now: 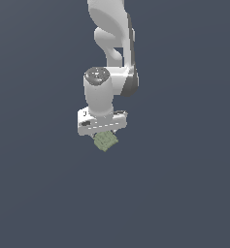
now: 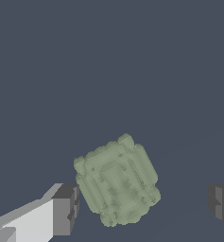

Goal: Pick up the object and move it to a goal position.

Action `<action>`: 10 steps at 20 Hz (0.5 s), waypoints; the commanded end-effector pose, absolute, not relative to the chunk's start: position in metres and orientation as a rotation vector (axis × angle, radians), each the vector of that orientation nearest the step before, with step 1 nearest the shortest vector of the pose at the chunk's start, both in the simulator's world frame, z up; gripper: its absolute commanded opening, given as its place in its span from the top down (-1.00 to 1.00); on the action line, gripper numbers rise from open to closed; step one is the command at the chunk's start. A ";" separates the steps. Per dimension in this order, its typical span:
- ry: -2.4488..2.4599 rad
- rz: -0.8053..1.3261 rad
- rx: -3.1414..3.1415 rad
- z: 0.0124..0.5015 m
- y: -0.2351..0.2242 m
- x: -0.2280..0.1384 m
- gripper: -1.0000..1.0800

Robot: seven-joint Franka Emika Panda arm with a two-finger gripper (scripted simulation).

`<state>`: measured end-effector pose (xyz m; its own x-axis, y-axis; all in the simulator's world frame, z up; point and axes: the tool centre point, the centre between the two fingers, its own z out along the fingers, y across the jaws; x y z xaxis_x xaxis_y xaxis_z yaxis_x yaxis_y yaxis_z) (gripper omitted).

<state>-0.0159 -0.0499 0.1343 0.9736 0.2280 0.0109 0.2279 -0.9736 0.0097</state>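
Observation:
The object (image 2: 117,180) is a small flat pale olive-green piece with a ridged, bumpy surface. It lies on the dark grey floor. In the exterior view the object (image 1: 106,141) shows just below the white gripper (image 1: 103,131), partly covered by it. In the wrist view the gripper (image 2: 144,204) is open, with one dark fingertip (image 2: 65,209) on one side of the object and the other fingertip (image 2: 221,202) farther off on the other side. Neither fingertip touches the object.
The white arm (image 1: 111,48) rises above the gripper in the exterior view. The plain dark grey floor (image 1: 184,184) surrounds the object on all sides.

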 end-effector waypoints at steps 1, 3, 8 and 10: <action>0.465 0.014 3.098 0.124 -0.051 -0.022 -0.92; 0.551 0.011 3.083 0.116 -0.051 -0.027 -0.92; 0.759 0.005 3.041 0.096 -0.051 -0.039 -0.92; 0.830 0.003 3.023 0.090 -0.051 -0.044 -0.92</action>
<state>-0.0402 -0.0515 0.0947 0.8787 0.4773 0.0003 0.4773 -0.8787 0.0076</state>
